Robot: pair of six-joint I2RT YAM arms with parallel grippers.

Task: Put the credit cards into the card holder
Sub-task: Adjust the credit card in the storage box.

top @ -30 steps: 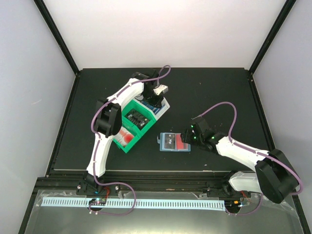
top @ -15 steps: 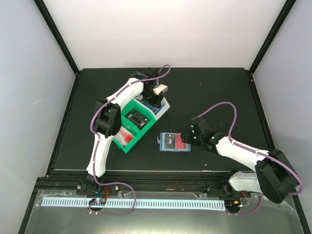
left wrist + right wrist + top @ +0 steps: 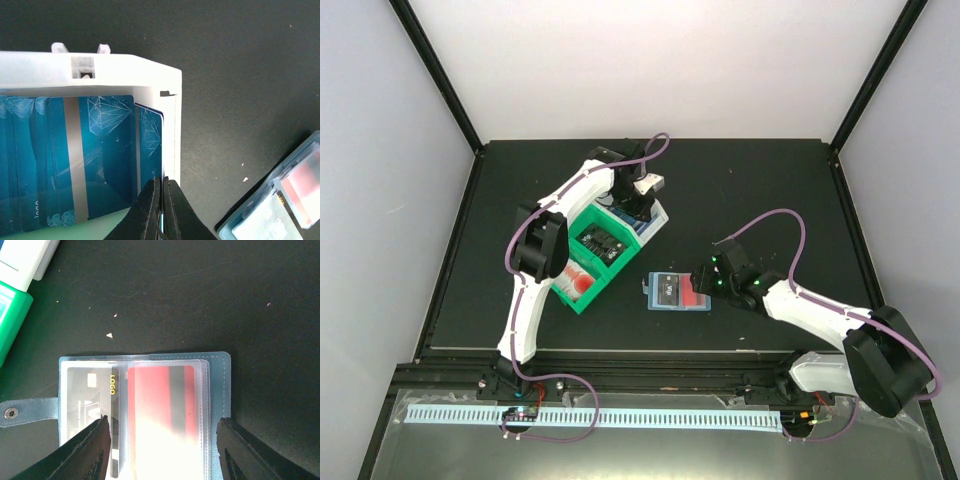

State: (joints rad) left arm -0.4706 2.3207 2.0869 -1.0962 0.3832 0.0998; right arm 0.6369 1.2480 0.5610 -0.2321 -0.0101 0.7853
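Observation:
The card holder (image 3: 677, 293) lies open on the black table, teal-blue with clear sleeves. In the right wrist view the card holder (image 3: 215, 390) shows a black credit card (image 3: 90, 395) in the left sleeve and a red one (image 3: 160, 400) in the right sleeve. My right gripper (image 3: 162, 440) is open, one finger on each side of the right sleeve. My left gripper (image 3: 163, 200) is down in the white bin (image 3: 125, 70), shut, its tips at the right wall beside the outermost of several blue credit cards (image 3: 95, 150). Whether a card's edge is pinched does not show.
A green bin (image 3: 600, 240) with black cards sits beside the white bin (image 3: 655, 222). A second green bin (image 3: 578, 283) holds red-and-white cards. The holder's snap tab (image 3: 20, 412) points left. Black frame rails edge the table.

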